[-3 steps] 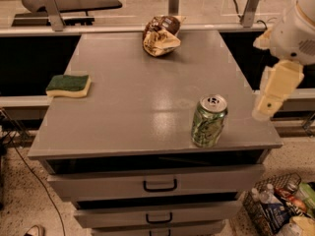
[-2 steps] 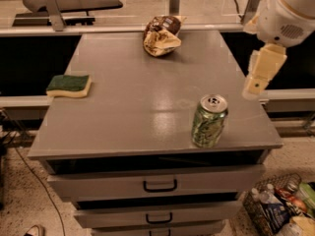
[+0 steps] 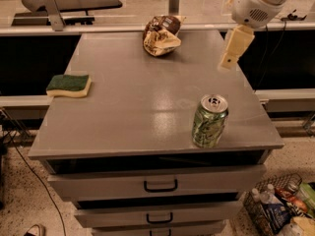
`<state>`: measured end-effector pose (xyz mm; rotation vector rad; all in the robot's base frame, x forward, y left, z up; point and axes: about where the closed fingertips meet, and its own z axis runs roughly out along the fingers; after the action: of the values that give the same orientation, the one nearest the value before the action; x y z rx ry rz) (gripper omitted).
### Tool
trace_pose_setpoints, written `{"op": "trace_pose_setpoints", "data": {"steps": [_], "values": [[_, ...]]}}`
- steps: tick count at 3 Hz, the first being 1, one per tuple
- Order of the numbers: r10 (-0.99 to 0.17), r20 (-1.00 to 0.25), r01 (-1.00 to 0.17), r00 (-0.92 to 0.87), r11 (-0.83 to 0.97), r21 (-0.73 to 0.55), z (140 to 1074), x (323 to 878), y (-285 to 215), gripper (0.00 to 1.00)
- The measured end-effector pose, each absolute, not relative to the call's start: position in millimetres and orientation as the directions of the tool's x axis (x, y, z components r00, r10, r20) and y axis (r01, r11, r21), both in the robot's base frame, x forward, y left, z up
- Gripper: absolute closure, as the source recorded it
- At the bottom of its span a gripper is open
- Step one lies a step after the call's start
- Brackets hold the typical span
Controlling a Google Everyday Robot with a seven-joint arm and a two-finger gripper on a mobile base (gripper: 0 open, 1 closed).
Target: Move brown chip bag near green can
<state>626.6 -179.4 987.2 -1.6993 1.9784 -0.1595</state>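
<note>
The brown chip bag [image 3: 160,34] lies crumpled at the far edge of the grey cabinet top [image 3: 133,102], near the middle. The green can [image 3: 210,121] stands upright near the front right corner, well apart from the bag. My gripper [image 3: 229,60] hangs from the white arm at the upper right. It is above the right side of the top, to the right of the bag and beyond the can. It holds nothing that I can see.
A green-topped yellow sponge [image 3: 69,85] lies near the left edge. Drawers [image 3: 160,185] with black handles are below the top. A wire basket [image 3: 275,210] with bottles stands on the floor at the lower right. A rail runs behind the cabinet.
My gripper has moved away and to the left, from beside the can at the right edge toward the far right part of the top. The bag, can and sponge have not moved.
</note>
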Motion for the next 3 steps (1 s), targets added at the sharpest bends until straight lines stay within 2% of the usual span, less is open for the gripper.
{"op": "trace_pose_setpoints", "data": {"steps": [1,3], "values": [[-0.882,-0.454,-0.827,-0.125,0.346,-0.444,982.3,669.5,-164.6,0.00],[-0.874,-0.467,-0.823,-0.135,0.361,-0.438,977.9,673.0,-160.9,0.00]]}}
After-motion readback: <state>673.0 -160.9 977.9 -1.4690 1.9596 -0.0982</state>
